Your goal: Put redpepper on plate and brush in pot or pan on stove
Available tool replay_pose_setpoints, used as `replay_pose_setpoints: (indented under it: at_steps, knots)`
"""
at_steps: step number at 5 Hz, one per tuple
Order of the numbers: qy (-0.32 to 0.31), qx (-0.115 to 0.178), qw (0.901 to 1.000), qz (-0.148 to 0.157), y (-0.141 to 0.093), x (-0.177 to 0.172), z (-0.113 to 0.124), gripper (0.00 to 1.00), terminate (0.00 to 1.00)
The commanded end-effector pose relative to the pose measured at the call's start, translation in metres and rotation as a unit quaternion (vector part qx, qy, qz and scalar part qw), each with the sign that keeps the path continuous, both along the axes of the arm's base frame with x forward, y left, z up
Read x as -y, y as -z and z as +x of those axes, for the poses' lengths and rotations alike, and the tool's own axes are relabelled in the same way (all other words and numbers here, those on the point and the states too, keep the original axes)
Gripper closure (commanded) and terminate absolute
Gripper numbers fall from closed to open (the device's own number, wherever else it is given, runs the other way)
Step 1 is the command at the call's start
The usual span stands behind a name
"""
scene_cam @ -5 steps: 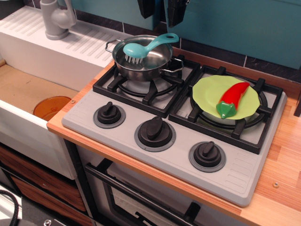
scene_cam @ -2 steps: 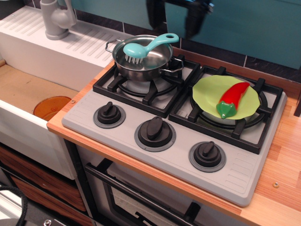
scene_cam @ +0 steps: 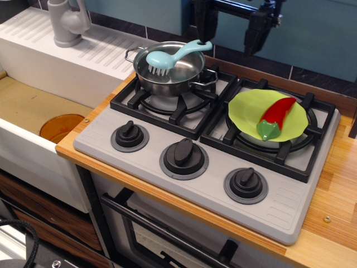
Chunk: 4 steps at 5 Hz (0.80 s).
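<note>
The red pepper (scene_cam: 277,115) lies on the lime-green plate (scene_cam: 251,109), which sits on the right burner of the grey stove (scene_cam: 212,184). The light blue brush (scene_cam: 173,55) rests bristles-down in the steel pot (scene_cam: 170,75) on the left burner, its loop handle over the pot's right rim. My gripper (scene_cam: 229,28) hangs at the top of the view, above and behind the stove between pot and plate. Its two black fingers are spread wide apart and hold nothing.
A grey faucet (scene_cam: 66,22) and white drainboard stand at the back left. A sink with an orange disc (scene_cam: 61,127) lies left of the stove. Three knobs (scene_cam: 183,154) line the stove front. Wooden counter (scene_cam: 334,206) runs to the right.
My gripper has moved right and down into view, and its fingers have spread wider apart. The pepper, plate, brush and pot have not moved.
</note>
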State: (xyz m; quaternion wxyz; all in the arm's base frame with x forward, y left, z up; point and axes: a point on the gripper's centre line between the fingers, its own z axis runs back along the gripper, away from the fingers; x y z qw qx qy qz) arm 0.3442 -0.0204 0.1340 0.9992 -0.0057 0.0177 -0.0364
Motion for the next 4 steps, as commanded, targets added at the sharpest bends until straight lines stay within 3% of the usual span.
replay_pose_setpoints:
  at_steps: [1,3,4]
  knots:
    - [0.012,0.042,0.9973,-0.059,0.005,-0.010,0.033,0.00,0.00]
    - [-0.014,0.033,0.9980,-0.053,0.013,-0.020,0.044,0.00,0.00]
    - [-0.021,0.028,0.9978,-0.056,0.015,-0.021,0.047,0.00,1.00]
